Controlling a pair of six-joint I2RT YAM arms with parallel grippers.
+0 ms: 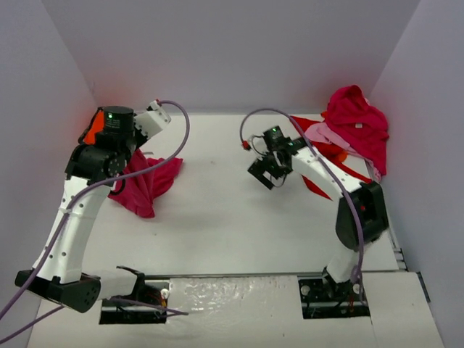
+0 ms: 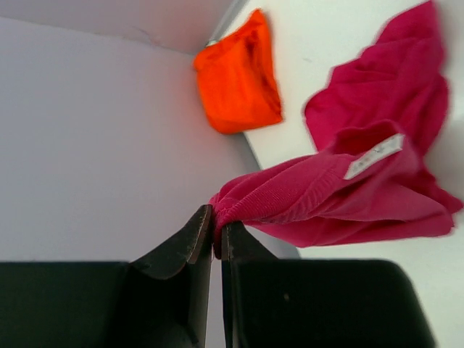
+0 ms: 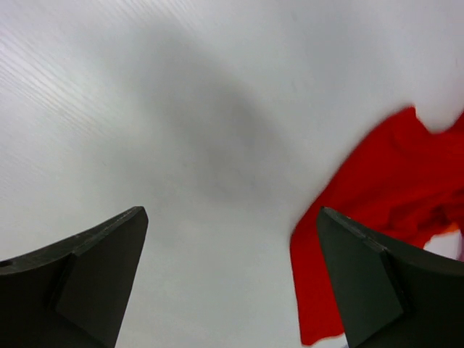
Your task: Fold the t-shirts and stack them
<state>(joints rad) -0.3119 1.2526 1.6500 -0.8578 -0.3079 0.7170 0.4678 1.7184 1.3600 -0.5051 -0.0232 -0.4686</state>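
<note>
— What did the left claw (image 2: 216, 217) hold?
— It pinched a crumpled magenta shirt (image 2: 348, 196) near the table's (image 1: 217, 210) left edge.
— And the right claw (image 3: 230, 210)?
— Spread wide above the table, beside a red shirt (image 3: 391, 188).

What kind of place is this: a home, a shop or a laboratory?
Probably a robot laboratory cell: plain white walls box in a white table, two robot arms are bolted at its near edge, and t-shirts lie in heaps.

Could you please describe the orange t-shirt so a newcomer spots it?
Look to the table's far left corner against the wall. The orange t-shirt lies there bundled. It alone is orange; the magenta t-shirt nearby is pinched in the left gripper.
</note>
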